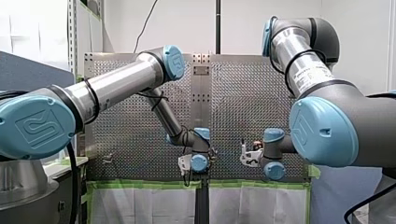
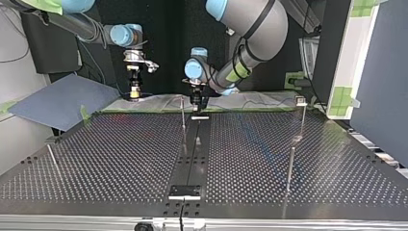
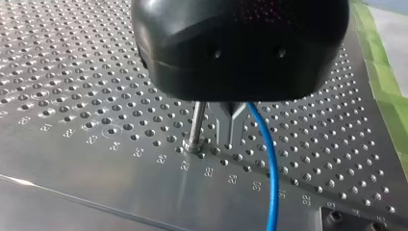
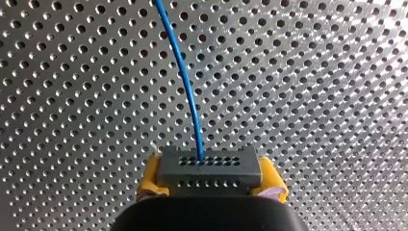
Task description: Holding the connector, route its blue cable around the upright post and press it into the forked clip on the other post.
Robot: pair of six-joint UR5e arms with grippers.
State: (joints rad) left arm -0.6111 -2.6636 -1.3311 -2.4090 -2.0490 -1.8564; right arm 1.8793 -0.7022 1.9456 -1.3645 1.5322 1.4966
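two ur5e arms reach over a perforated metal table point(image 2: 120, 159) edged with a strip of green tape point(image 3: 382, 82).

right wrist view: my right gripper point(image 4: 211, 183) has its yellow pads point(image 4: 150, 177) clamped on the two sides of a dark grey rectangular connector point(image 4: 210, 166) that has two rows of small holes. a thin blue cable point(image 4: 185, 72) leaves the upper row and curves away ahead of the gripper, above the table's holes.

left wrist view: my left gripper point(image 3: 230, 139), under its black housing, sits low, close to the table. it is just beside a slim upright metal post point(image 3: 197, 125) seated in one of the holes. the blue cable emerges from under the housing on the side of the gripper away from the post, so the gripper lies between post and cable. whether the left jaws are apart, together or closed on the cable cannot be told: the housing hides where the cable meets them.

top view: the left gripper stands at the far middle of the table, next to the upright metal post. the right gripper hangs at the far edge toward the view's left, well apart from it. a second slim post, topped by a small pale clip point(image 2: 300, 100), stands toward the view's right, well apart from both grippers. the cable is too thin to trace here.
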